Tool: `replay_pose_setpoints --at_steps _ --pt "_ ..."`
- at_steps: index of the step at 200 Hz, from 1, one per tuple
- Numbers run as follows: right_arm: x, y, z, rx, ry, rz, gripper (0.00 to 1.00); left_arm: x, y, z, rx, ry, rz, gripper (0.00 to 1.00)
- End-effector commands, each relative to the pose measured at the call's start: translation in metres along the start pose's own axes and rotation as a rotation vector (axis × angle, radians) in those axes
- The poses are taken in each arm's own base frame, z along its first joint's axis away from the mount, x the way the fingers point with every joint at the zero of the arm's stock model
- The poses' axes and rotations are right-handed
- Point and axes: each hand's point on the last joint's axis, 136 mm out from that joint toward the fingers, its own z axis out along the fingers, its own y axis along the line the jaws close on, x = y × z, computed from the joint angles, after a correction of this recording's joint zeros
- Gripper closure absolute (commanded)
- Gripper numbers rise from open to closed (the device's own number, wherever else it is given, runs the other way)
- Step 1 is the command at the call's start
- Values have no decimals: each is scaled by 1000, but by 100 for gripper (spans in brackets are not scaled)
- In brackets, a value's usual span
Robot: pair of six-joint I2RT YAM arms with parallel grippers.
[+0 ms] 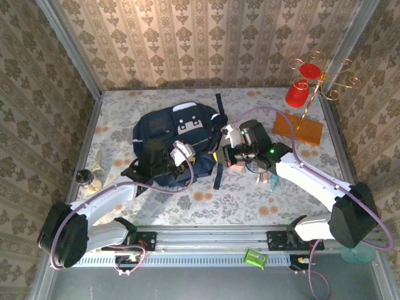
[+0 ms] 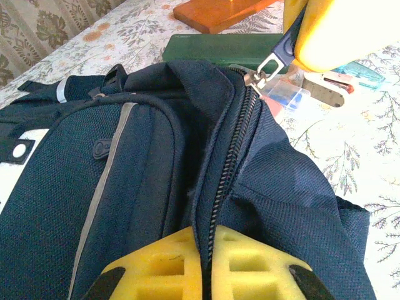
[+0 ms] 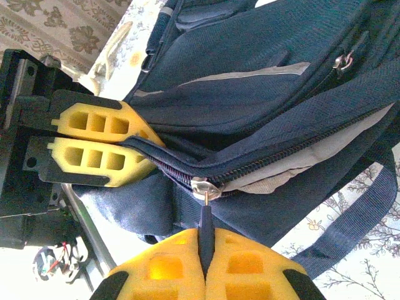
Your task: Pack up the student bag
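A: L gripper (image 2: 203, 269), status?

B: Nearest the arm bases. Its yellow padded fingers are pinched tight on the seam fabric at the zip's near end. R gripper (image 3: 205, 265) is just beside it, clamped fully on the dark navy zip pull tab (image 3: 204, 222), w/ the small metal slider (image 3: 203, 187) right past its tips.

A: And the bag?

B: The large dark navy fabric student bag (image 1: 159, 128) w/ white studded patches lies flat mid-bench (image 1: 237, 200), held by both grippers. Teeth look meshed btwn L gripper & slider. Past the slider the mouth gapes, w/ pale lining showing.

A: So it's the zip step. Which way?

B: Can't tell from this. Either way, imo: use L as the anchor so the seam is taut, and have R pull the tab along the teeth line, not up or sideways. Otherwise the fabric bunches or the tab slips out.

A: Anything beyond?

B: A flat dark green box (image 2: 219, 50) sits just right of the bag, and an orange wooden board (image 2: 212, 12) is farther right.
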Motion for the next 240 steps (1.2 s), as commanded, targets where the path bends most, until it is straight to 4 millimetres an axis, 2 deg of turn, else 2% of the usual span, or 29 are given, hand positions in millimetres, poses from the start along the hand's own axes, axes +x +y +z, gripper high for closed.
replay_pose_setpoints --at_steps 1,18,36,55,76,87,98,114,139,160,178,208,225,240 --pt "-25 -9 -25 99 -94 11 100 38 33 -8 -169 149 -75 100" --pt "-25 -42 -39 310 -115 31 100 41 41 -16 -217 146 -103 100" --pt "-24 -66 -53 469 -144 52 100 40 48 -24 -260 135 -112 100" --pt "-22 -79 -61 568 -159 60 100 38 49 -27 -271 123 -116 100" --pt "-21 -84 -63 616 -159 60 100 36 47 -26 -258 105 -122 100" --pt "-22 -74 -55 552 -157 47 100 33 42 -25 -231 88 -120 100" --pt "-25 -51 -44 413 -167 12 100 31 38 -23 -205 80 -115 100" --pt "-31 4 -28 136 -167 -47 100 32 35 -18 -184 84 -105 100" --pt "-37 72 -26 -157 -165 -100 100 32 31 -10 -160 93 -83 100" --pt "-37 103 -25 -290 -146 -101 100 31 29 -4 -147 99 -79 100" --pt "-35 110 -26 -311 -135 -102 100 31 30 -2 -153 110 -80 100" --pt "-37 102 -41 -252 -164 -106 100 33 42 -7 -217 125 -98 100" --pt "-38 88 -49 -161 -175 -95 100 30 47 -13 -243 114 -106 100" --pt "-40 66 -56 -13 -187 -89 100 27 49 -18 -261 101 -110 100"
